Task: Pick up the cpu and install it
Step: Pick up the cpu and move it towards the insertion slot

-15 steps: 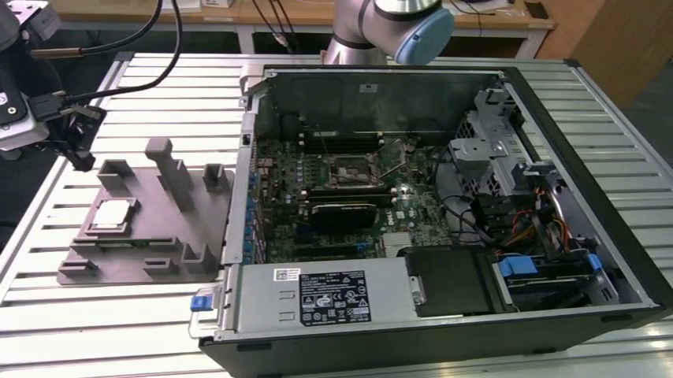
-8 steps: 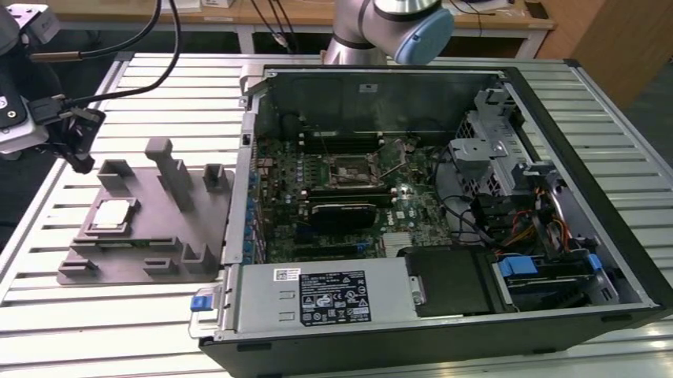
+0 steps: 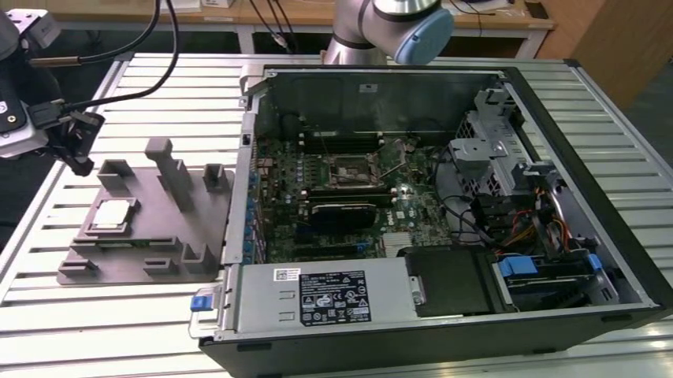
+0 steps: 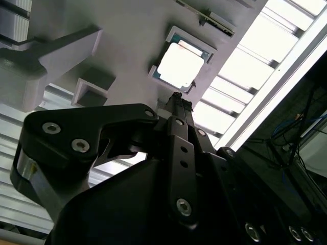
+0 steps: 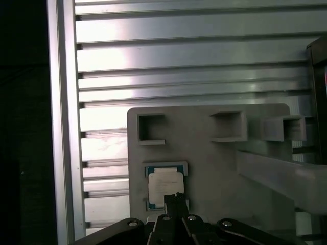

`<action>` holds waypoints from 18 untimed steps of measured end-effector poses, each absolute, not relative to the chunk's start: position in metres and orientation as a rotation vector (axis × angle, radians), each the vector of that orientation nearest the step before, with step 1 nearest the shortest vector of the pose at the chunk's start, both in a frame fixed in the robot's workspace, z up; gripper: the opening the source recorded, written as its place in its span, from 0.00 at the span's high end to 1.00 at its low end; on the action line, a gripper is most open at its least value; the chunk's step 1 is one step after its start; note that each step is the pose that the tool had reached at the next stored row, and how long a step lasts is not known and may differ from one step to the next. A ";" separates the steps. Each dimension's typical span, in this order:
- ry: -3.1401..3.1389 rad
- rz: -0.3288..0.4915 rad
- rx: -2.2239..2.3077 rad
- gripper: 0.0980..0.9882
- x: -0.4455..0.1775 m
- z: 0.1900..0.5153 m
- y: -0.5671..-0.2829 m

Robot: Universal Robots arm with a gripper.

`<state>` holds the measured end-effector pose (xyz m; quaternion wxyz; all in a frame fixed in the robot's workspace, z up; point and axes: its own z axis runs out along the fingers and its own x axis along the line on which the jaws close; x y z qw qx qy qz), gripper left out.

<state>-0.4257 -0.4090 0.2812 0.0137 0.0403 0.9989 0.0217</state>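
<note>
Cpu (image 3: 113, 215): lying flat in a recess of the grey fixture plate (image 3: 158, 236) on the table (image 3: 137, 87), beside the open computer case (image 3: 421, 348). Hand (image 4: 177, 97): hovering close above, fingers pressed together, gripping nothing.

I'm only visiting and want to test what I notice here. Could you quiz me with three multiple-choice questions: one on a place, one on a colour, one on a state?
1. Where is the cpu?
A) in the jaws
B) on the fixture beside the computer case
C) in the case's socket

2. What colour is the fixture?
A) red
B) grey
C) yellow

3. The computer case is:
A) open, insides showing
B) closed up
C) upside down

Answers:
1. B, it lies flat in a recess of the fixture.
2. B, it looks plain grey in both wrist views.
3. A, its circuit board is exposed.
</note>
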 end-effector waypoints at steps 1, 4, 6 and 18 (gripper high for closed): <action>3.111 0.068 0.125 0.99 -0.426 0.281 -0.409; 3.111 0.068 0.125 0.99 -0.427 0.279 -0.409; 3.111 0.068 0.125 0.99 -0.428 0.277 -0.409; 3.111 0.068 0.125 0.99 -0.434 0.261 -0.409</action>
